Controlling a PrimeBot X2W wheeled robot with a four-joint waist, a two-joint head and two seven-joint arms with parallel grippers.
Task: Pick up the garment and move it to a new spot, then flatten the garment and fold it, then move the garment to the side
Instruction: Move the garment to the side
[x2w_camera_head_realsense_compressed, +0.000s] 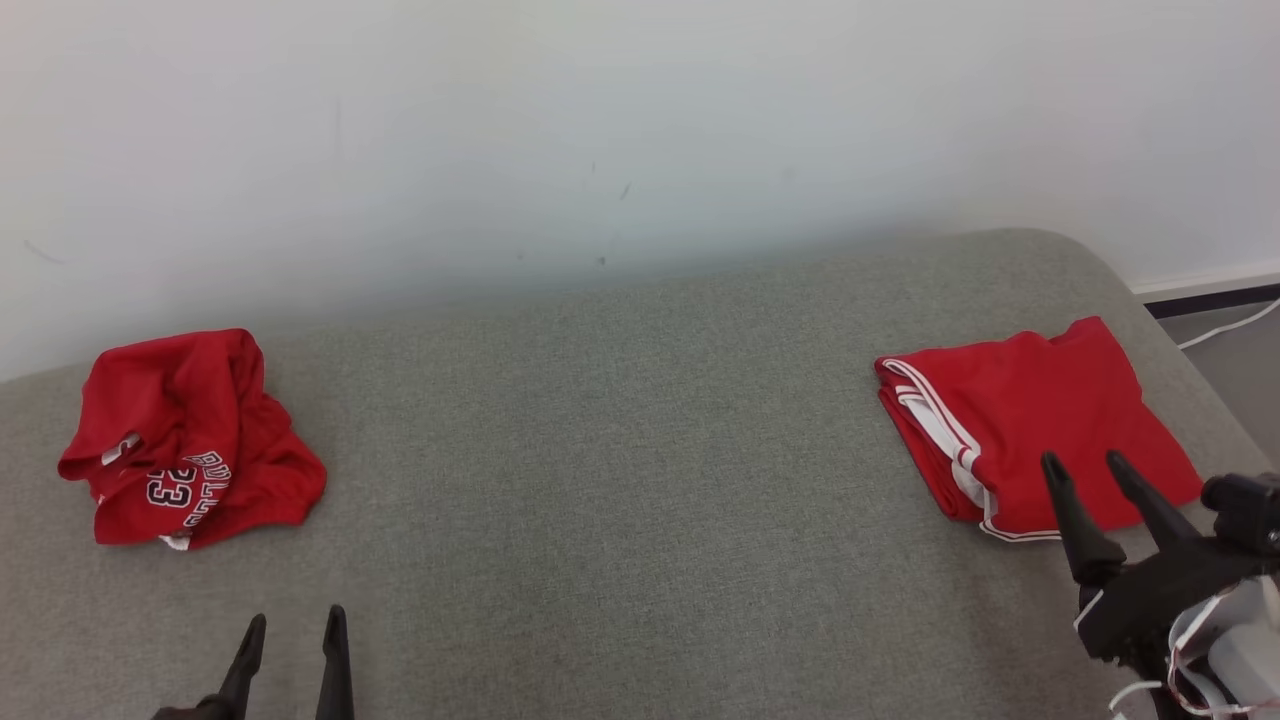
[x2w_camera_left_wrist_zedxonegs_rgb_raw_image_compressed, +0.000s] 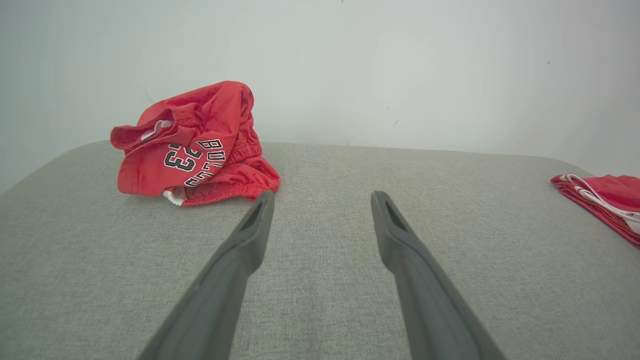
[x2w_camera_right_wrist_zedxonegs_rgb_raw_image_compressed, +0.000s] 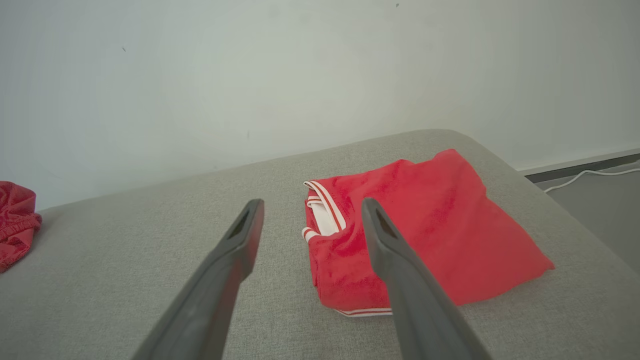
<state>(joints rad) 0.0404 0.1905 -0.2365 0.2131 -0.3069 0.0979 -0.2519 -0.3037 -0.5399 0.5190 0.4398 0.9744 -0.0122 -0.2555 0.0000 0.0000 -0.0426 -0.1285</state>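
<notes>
Head view: crumpled garment (x2w_camera_head_realsense_compressed: 190, 440) far L.

So the crumpled garment (x2w_camera_head_realsense_compressed: 190, 440) sits far left on the padded surface (x2w_camera_head_realsense_compressed: 620, 450), the folded garment (x2w_camera_head_realsense_compressed: 1040, 420) far right, well apart, with the wall (x2w_camera_head_realsense_compressed: 600, 120) right behind. The right gripper (x2w_camera_head_realsense_compressed: 1082, 460) hangs at the folded one's near edge.

There are two red garments. One is a crumpled jersey (x2w_camera_head_realsense_compressed: 190, 440) with the number 23 on it. One is a folded garment (x2w_camera_head_realsense_compressed: 1040, 410) with white stripes. There are two grippers, the left gripper (x2w_camera_head_realsense_compressed: 296, 615) and the right gripper (x2w_camera_head_realsense_compressed: 1082, 458). Each one has two dark fingers (x2w_camera_head_realsense_compressed: 332, 670), so that makes four fingers. There is one grey padded surface (x2w_camera_head_realsense_compressed: 620, 450), one white wall (x2w_camera_head_realsense_compressed: 600, 120) and one white cable (x2w_camera_head_realsense_compressed: 1232, 323).
</notes>
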